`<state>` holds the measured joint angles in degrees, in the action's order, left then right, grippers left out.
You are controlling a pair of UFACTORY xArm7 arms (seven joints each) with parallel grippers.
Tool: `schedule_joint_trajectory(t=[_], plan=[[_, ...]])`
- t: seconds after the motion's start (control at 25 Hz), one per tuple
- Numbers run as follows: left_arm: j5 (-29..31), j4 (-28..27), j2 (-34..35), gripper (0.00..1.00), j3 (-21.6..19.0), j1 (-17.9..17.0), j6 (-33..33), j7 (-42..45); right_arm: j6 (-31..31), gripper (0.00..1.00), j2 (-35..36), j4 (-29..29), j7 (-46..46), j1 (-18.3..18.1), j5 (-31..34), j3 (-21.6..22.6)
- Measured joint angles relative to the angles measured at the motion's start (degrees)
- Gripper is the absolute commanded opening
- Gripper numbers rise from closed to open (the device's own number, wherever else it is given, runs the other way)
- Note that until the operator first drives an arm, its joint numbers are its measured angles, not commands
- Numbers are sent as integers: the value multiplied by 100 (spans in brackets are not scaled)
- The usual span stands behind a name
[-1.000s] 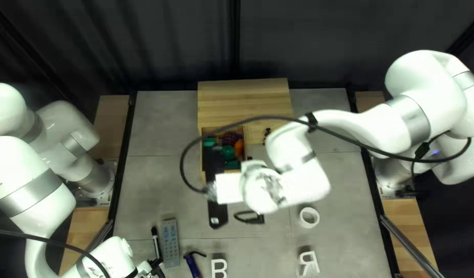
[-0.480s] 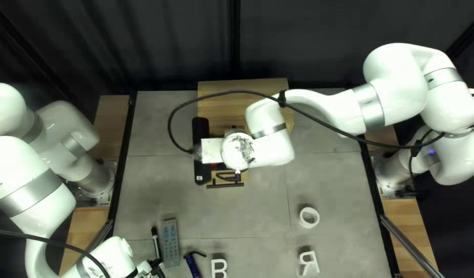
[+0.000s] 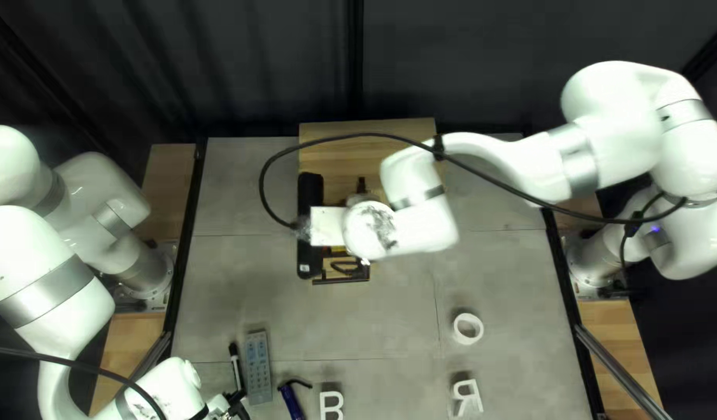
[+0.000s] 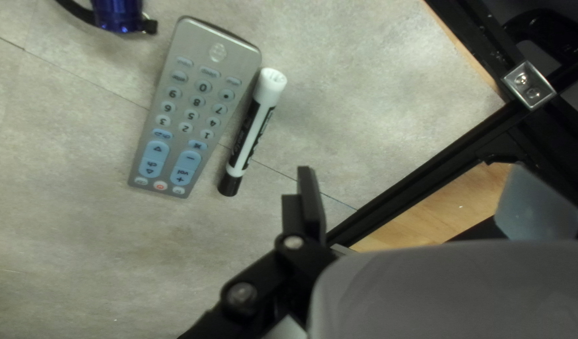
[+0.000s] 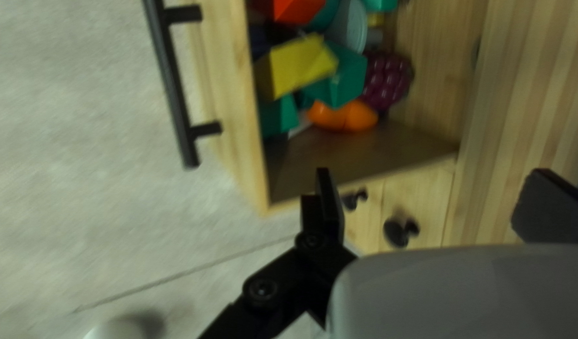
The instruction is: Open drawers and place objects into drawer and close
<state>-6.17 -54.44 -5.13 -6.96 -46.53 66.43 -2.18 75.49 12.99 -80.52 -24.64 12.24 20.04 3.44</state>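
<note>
**A:** Drawer (image 5: 229, 100): pale grained wood, pulled out, straight black handle (image 5: 171, 75). Inside: yellow block (image 5: 301, 66), green blocks (image 5: 350, 78), bumpy purple grapes (image 5: 388, 78), glossy orange rounded piece (image 5: 342, 117).

**B:** Grippers?

**A:** Right gripper (image 3: 350, 270) above the drawer, fingers spread wide, pinching nothing. Left gripper (image 3: 238, 404) well to the drawer's near left, also spread and empty.

**B:** Loose things?

**A:** Near left of the drawer: flat grey remote (image 4: 195, 113) with raised buttons, slim white-and-black marker (image 4: 248, 135) just beside it, shiny blue tube (image 4: 116, 16) with dark strap. Near right of it, smooth white ring (image 3: 469, 341). Nearer the table's front than the drawer, two flat white letters (image 3: 323, 404).

**B:** One view only?

**A:** Black round knobs (image 5: 398, 232) beside the drawer: right wrist view alone. Letters: top left view alone.

**B:** Hard to see?

**A:** White arm hides most of the drawer from above. Left wrist view cuts off the tube. Drawer contents blurred; far ones cropped.
</note>
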Motion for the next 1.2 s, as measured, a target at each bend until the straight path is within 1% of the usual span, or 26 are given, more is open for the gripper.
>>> schedule_joint_trajectory(t=[0.08, 0.2, 0.28, 0.36, 0.44, 0.6, 0.76, 0.84, 1.0, 1.2], plan=[[0, 0, 0, 100, 0, 0, 0, 0, -99, 100, -373, 506, 137, 112, -353, 188], [0, 0, 0, 100, 0, 0, 0, 0, -329, 100, -865, 1158, 639, 287, -819, 451], [0, 0, 0, 100, 0, 0, 0, 0, -486, 100, -1103, 1482, 1041, 379, -1028, 568], [0, 0, 0, 100, 0, 0, 0, 0, -605, 100, -1240, 1668, 1294, 456, -1154, 653], [0, 0, 0, 100, 0, 0, 0, 0, -652, 100, -1283, 1729, 1351, 507, -1203, 705], [0, 0, 0, 100, 0, 0, 0, 0, -653, 100, -1323, 1778, 1056, 633, -1220, 832], [0, 0, 0, 100, 0, 0, 0, 0, -667, 100, -1432, 1912, 875, 867, -1318, 1068], [0, 0, 0, 100, 0, 0, 0, 0, -637, 100, -1304, 1778, 822, 999, -1386, 1203], [0, 0, 0, 100, 0, 0, 0, 0, -648, 100, -831, 1415, 836, 1268, -1543, 1472], [0, 0, 0, 100, 0, 0, 0, 0, -1062, 100, -524, 1411, 1130, 1535, -1771, 1794]])
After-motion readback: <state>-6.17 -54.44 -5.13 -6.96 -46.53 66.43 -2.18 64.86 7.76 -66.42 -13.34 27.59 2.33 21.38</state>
